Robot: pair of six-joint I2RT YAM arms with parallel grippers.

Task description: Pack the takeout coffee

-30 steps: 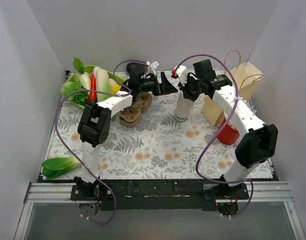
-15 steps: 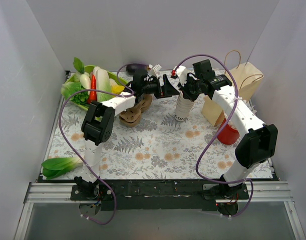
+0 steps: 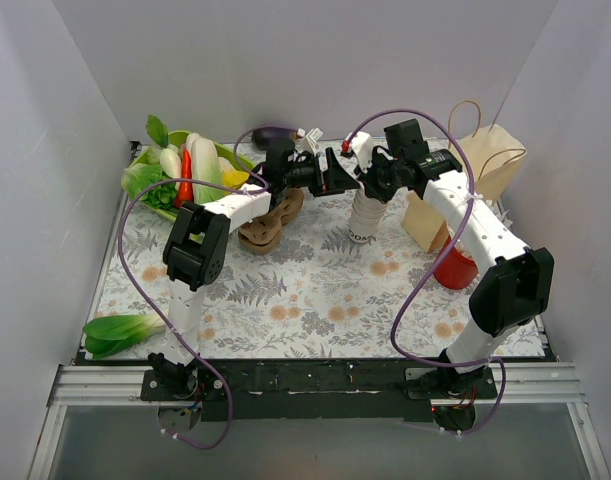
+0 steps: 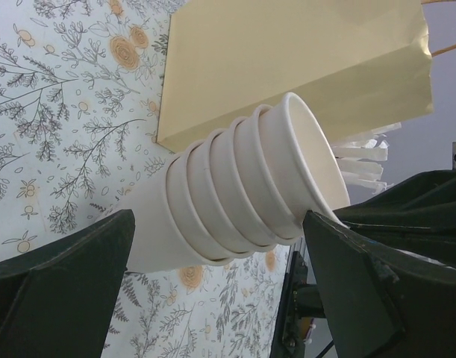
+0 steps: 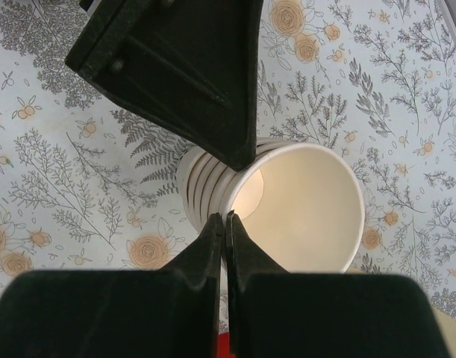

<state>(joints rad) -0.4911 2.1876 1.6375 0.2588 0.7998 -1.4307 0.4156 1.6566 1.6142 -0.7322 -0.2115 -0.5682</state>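
Nearest the front edge lay a bok choy [image 3: 118, 335]. Farther in, the stack of lidless cups [image 3: 362, 218] stood on the floral cloth [image 3: 315, 300]. The right gripper [image 5: 225, 218] was pinched tight on its top rim, and the left gripper [image 4: 218, 220] gaped wide, one finger either side. Beyond stood a paper bag [image 3: 488, 165]. The takeout coffee could not be made out in any view.

We see a flowered table [image 3: 315, 290]: vegetables [image 3: 180, 170] upper left, leafy green [image 3: 120, 333] lower left, stack of cups [image 3: 363, 218] centre, paper bag [image 3: 490, 160] and red cup [image 3: 455, 268] right.
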